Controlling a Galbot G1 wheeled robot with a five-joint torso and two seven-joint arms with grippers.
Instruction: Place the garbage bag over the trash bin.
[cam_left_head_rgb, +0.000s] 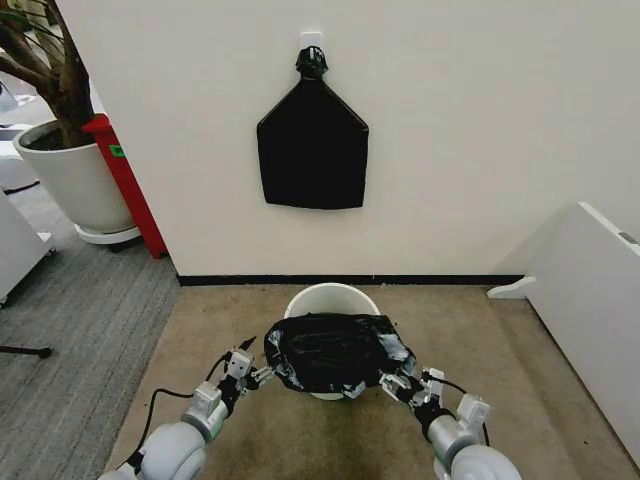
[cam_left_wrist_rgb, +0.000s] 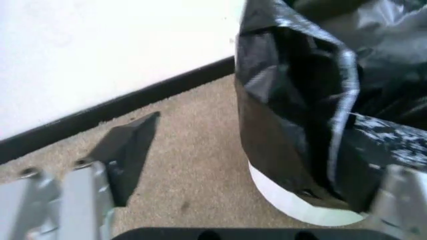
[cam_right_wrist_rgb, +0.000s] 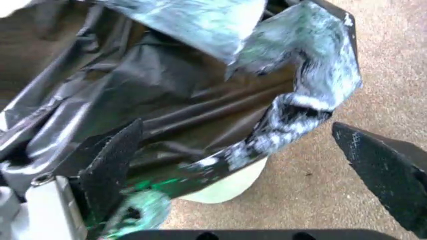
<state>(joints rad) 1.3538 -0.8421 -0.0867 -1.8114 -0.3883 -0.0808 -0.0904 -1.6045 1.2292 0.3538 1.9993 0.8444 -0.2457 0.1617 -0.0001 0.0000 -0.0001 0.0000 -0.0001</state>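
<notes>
The wall at the far side carries a flat black bundle (cam_left_head_rgb: 313, 148) on a hook; a carpeted floor (cam_left_head_rgb: 450, 330) lies below. On it stands the trash bin (cam_left_head_rgb: 331, 298), the garbage bag (cam_left_head_rgb: 335, 352) draped over its near part, far rim bare. The left pincer (cam_left_head_rgb: 262, 375) and right pincer (cam_left_head_rgb: 390, 383) flank the bag, both spread, pinching nothing. The draping step seems nearly done; the next move likely calls for drawing the bag's mouth over the far rim.
</notes>
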